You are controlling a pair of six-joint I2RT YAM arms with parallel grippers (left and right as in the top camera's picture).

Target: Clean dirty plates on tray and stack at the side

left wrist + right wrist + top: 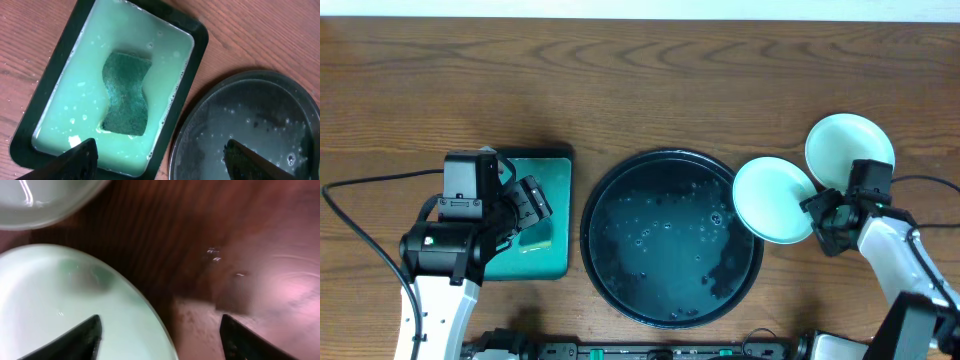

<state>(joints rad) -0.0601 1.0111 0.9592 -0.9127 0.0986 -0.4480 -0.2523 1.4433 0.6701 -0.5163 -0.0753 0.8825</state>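
As sponge (125, 95) lies in teal tray (199, 42), black tray (586, 230) alongside

Left fingers (76, 159), right fingers (75, 339) apart

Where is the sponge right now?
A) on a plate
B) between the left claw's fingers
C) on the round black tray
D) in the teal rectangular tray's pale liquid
D: the left wrist view shows the sponge lying in the milky liquid inside the teal tray.
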